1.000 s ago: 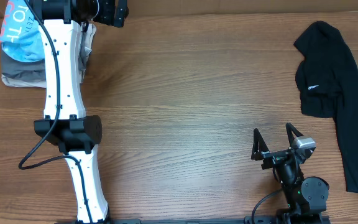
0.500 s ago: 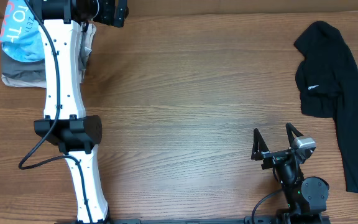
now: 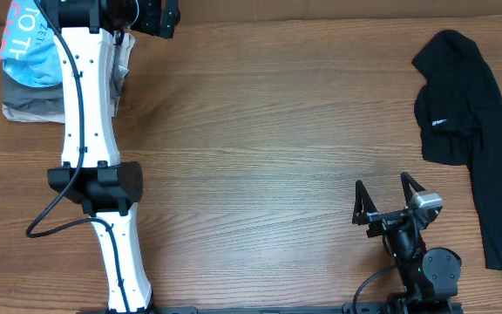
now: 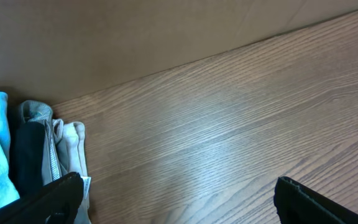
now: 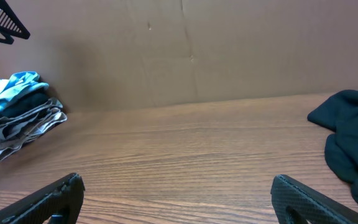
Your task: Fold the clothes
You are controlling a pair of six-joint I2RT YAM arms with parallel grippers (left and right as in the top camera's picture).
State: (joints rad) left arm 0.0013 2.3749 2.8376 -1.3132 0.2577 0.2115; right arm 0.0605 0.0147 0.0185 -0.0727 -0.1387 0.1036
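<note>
**Item: black garment, unfolded, awaiting fold**

**Location.** The black garment (image 3: 464, 131) lies in a heap on the far right of the table (image 3: 260, 131). One long section trails toward the near right corner. Nothing is touching it.

**Material and shape.** Soft, matte, thin-looking knit with a rounded, crumpled outline and overlapping layers. A small white logo (image 3: 437, 123) faces up.

**Also present.** A stack of folded clothes (image 3: 33, 74) sits at the far left corner. A light-blue T-shirt (image 3: 24, 44) with printed lettering lies on top, with dark, grey and beige folds beneath. The edges are roughly aligned.

**Tools.** The right gripper (image 3: 380, 180) is at the near edge, well apart from the black garment, with its jaws spread wide and empty. The left gripper (image 4: 179, 202) hangs just beside the stack, also fully spread and empty.

**Surface.** Brown wood-grain tabletop, smooth, with a plain brown wall behind.

**Hazards, as judged.**
- The heap hides its hems and sleeves, so a pinch could catch several layers at once and lift the garment as a lump.
- The smooth top may let the fabric slide instead of spreading.
- The trailing section may reach the table's edge and could slip off.
- A careless sweep of the left arm might topple the finished stack.
</note>
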